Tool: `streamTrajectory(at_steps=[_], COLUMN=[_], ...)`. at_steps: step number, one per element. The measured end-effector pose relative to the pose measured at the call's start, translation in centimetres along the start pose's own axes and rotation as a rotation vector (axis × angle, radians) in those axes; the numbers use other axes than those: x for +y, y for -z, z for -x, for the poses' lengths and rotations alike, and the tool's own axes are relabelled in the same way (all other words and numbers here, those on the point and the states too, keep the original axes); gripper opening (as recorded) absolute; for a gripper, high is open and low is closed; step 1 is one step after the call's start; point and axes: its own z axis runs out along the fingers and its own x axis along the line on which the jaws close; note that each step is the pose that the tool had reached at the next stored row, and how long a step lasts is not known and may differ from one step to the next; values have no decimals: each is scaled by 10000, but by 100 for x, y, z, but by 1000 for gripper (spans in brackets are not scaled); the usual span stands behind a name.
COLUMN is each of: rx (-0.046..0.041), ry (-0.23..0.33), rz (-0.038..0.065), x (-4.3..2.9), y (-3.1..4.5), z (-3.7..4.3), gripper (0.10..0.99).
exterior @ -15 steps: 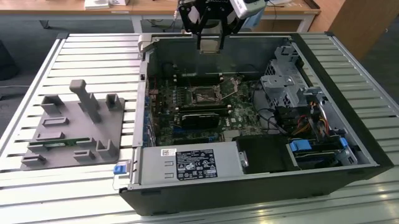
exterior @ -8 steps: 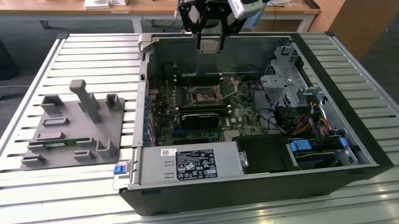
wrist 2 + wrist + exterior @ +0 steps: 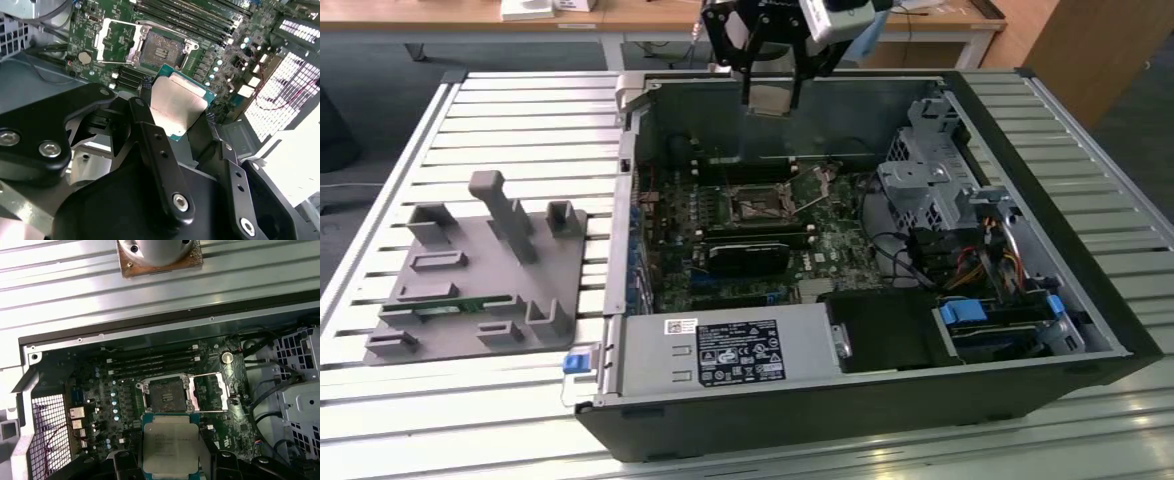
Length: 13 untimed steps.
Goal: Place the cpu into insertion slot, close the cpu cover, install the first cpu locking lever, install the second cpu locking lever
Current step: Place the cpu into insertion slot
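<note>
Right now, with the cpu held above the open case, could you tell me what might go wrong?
1. The gripper holds the cpu only by two edges; a slip could drop it onto the motherboard.
2. The cpu does not look lined up over the insertion slot; lowering it askew could harm the contacts.
3. The cpu cover lies open right beside the slot, so a finger might catch it.

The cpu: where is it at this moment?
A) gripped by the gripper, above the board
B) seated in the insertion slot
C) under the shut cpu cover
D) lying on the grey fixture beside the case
A: in the first wrist view the cpu sits clamped in the gripper, apart from the insertion slot, which lies bare with the cpu cover open beside it.
</note>
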Motion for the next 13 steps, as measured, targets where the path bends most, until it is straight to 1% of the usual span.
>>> streamTrajectory(at_steps=[11,13], rx=[-111,-138], ry=[-1232,-1523], rz=[24,29], x=[-1,-2], y=[-15,-19], z=[0,0], gripper=[537,537])
